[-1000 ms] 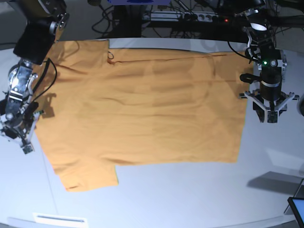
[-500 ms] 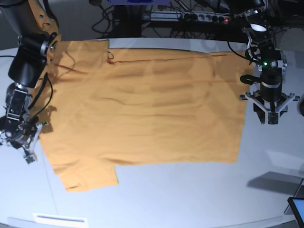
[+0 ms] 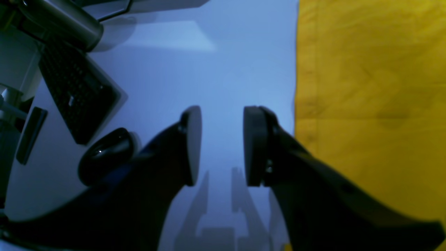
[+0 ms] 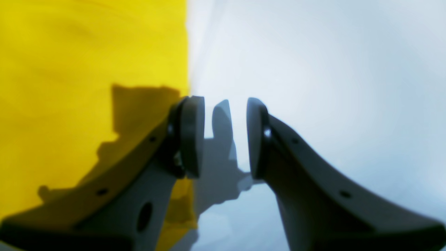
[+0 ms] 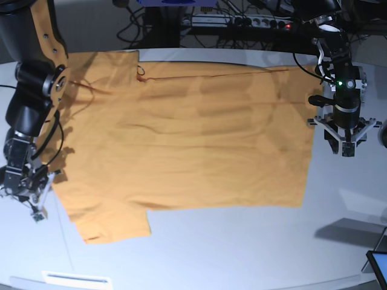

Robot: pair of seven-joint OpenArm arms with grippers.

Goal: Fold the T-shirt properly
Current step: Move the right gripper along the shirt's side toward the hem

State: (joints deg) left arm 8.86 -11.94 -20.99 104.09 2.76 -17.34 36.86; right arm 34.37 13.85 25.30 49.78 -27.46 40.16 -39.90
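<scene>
One layer of thin, soft cloth is what the arms have to manage: the T-shirt [image 5: 181, 139] lies spread nearly flat across the middle of the bench [image 5: 242, 248], collar and sleeves toward the left of the base view, hem toward the right. It looks light and limp — it should drape and slide rather than hold any shape, so a pinch at a seam or corner will likely serve better than one in the open middle.

The left gripper [image 3: 222, 144] hovers over bare bench just beside the hem edge, its fingers [image 3: 192, 143] parted with nothing between them. The right gripper [image 4: 225, 136] sits at the opposite edge near the lower sleeve, fingers likewise apart and empty; one finger overlaps the cloth's edge in the wrist view, though whether it touches the fabric is hard to tell from the blur.

Good holds, by my judgement, are the two hem corners on the right and the sleeve or shoulder seams on the left — doubled, stitched edges that are easier to grip. Low wrinkles run across the chest and may carry into a fold.
</scene>
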